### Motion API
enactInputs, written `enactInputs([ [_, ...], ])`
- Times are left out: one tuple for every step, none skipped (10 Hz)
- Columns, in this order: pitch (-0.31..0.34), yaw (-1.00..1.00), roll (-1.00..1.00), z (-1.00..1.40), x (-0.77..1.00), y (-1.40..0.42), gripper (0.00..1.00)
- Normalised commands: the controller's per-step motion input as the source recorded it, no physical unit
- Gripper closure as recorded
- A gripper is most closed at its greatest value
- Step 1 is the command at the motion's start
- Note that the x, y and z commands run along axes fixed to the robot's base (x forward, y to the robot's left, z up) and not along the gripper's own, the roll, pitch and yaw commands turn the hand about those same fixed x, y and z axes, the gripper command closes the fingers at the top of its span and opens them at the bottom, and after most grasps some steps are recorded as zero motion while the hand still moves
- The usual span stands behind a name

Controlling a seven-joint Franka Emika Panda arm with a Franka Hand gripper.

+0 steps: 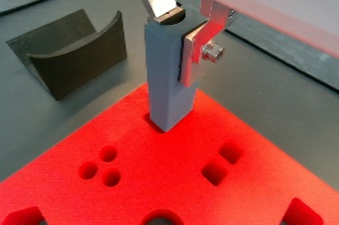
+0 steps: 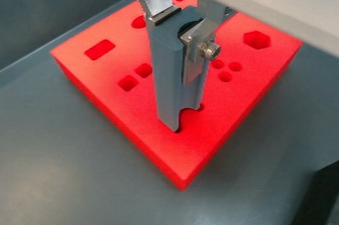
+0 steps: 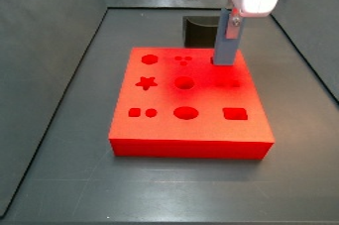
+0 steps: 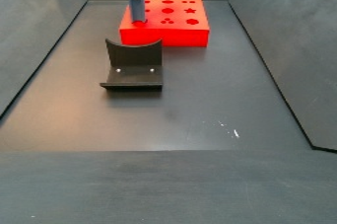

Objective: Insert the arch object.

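Note:
My gripper (image 1: 179, 31) is shut on the arch object (image 1: 166, 80), a tall blue-grey block held upright between the silver fingers. In a wrist view (image 2: 172, 80) a semicircular cut-out shows at its lower end. That end stands at the surface of the red board (image 1: 172, 174), near one corner. I cannot tell whether it sits in a hole. In a side view the block (image 3: 227, 49) is at the board's (image 3: 199, 135) far right part, under the gripper (image 3: 229, 23). It also shows in a side view (image 4: 134, 6) at the board's (image 4: 178, 35) left end.
The red board has several shaped holes, such as a trio of round ones (image 1: 101, 166) and a hexagon (image 2: 257, 39). The dark fixture (image 1: 73, 56) stands on the grey floor beside the board, also seen in both side views (image 3: 201, 29) (image 4: 132, 65). Dark walls ring the floor.

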Motion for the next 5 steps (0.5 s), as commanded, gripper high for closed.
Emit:
enactInputs([
  [0.000, 0.00, 0.04, 0.00, -0.26, 0.04, 1.00],
  [0.000, 0.00, 0.01, -0.03, -0.08, 0.00, 1.00],
  [0.000, 0.00, 0.00, -0.06, 0.00, -0.01, 1.00],
  [0.000, 0.00, 0.02, -0.14, 0.07, -0.06, 1.00],
  [0.000, 0.00, 0.03, -0.31, 0.20, -0.03, 1.00],
])
